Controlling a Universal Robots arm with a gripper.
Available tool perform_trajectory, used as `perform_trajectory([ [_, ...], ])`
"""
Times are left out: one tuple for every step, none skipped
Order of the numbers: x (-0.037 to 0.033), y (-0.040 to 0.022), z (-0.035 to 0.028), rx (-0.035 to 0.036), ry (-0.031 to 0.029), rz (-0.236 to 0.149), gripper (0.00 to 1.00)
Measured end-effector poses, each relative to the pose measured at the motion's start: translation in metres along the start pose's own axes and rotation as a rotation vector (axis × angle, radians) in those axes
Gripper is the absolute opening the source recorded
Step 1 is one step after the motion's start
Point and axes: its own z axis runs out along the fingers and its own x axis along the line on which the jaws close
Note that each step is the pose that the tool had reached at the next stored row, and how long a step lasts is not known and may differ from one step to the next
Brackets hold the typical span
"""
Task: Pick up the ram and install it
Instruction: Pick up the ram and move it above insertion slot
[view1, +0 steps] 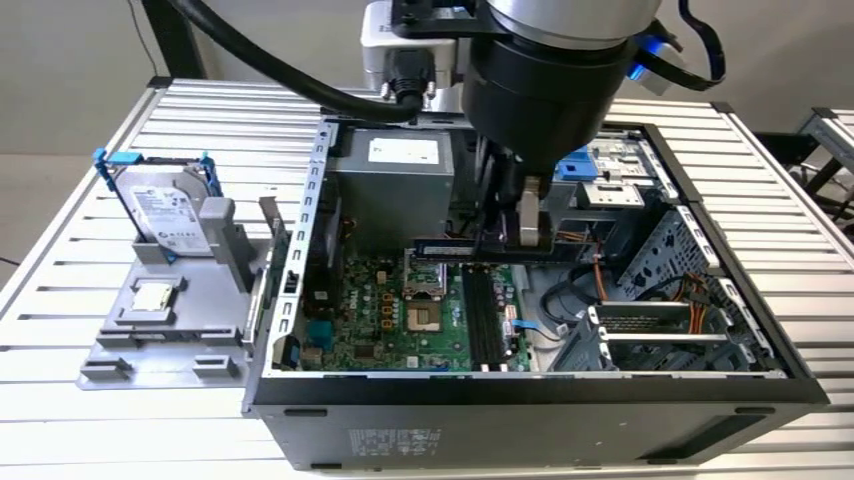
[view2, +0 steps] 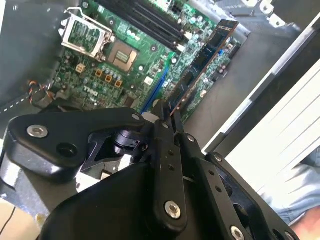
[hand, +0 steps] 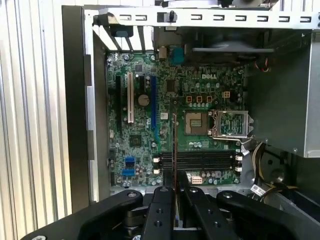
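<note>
Slatted metal table (view1: 80, 150) carries everything. An open computer case (view1: 534, 395) sits directly beneath the pincer (view1: 514, 245), and the arm reaches down into it.

Case contents:
- Green motherboard (view1: 387, 315) on the floor below the pincer.
- Grey box with a white label (view1: 400, 190) just beside the pincer, on the exterior view's left.
- Black memory slots (view1: 487, 320) under the pincer.
- Processor socket (hand: 195, 123) further out, its metal frame folded open beside it.

Pincer is clenched on the ram (view1: 447, 247). The stick hangs level in the air above the board, crossing over the far end of the slots and seated in none.

The exterior view takes in a grey holder (view1: 174, 330) well apart from the pincer, outside the case on that view's left. A hard drive (view1: 167, 205) in blue brackets stands upright in it. A small square silver chip (view1: 154, 295) lies flat in a recess.

First wrist view gives the ram edge-on, a thin line running out from the fingertips, square across the slots.

Second wrist view gives its flat face: long, narrow and dark, with a row of dark chips and reddish-brown along one long edge. It is gripped part-way along its length.
</note>
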Motion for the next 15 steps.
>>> perform_trajectory([
  [-0.0001, -0.0034, 0.0, -0.0001, 0.0, 0.0, 0.0],
  [-0.0002, -0.0065, -0.0001, -0.0003, 0.0001, 0.0, 0.0],
  [-0.0003, -0.0093, 0.0, -0.0003, 0.0, 0.0, 0.0],
  [-0.0004, -0.0122, 0.0, -0.0004, 0.0, 0.0, 0.0],
  [-0.0005, -0.0151, 0.0, -0.0005, 0.0, 0.0, 0.0],
  [-0.0006, -0.0176, 0.0, -0.0006, 0.0001, 0.0, 0.0],
  [-0.0006, -0.0201, 0.0, -0.0006, 0.0, 0.0, 0.0],
  [-0.0007, -0.0224, -0.0001, -0.0006, 0.0, 0.0, 0.0],
  [-0.0008, -0.0247, -0.0001, -0.0008, 0.0001, 0.0, 0.0],
  [-0.0009, -0.0267, 0.0, -0.0008, 0.0, 0.0, 0.0],
  [-0.0009, -0.0284, -0.0001, -0.0008, 0.0001, 0.0, 0.0],
  [-0.0009, -0.0295, -0.0001, -0.0008, 0.0001, 0.0, 0.0],
  [-0.001, -0.03, -0.0001, -0.0008, 0.0001, 0.0, 0.0],
  [-0.001, -0.03, -0.0001, -0.0008, 0.0, 0.0, 0.0],
  [-0.001, -0.03, -0.0001, -0.0007, 0.0, 0.0, 0.0],
])
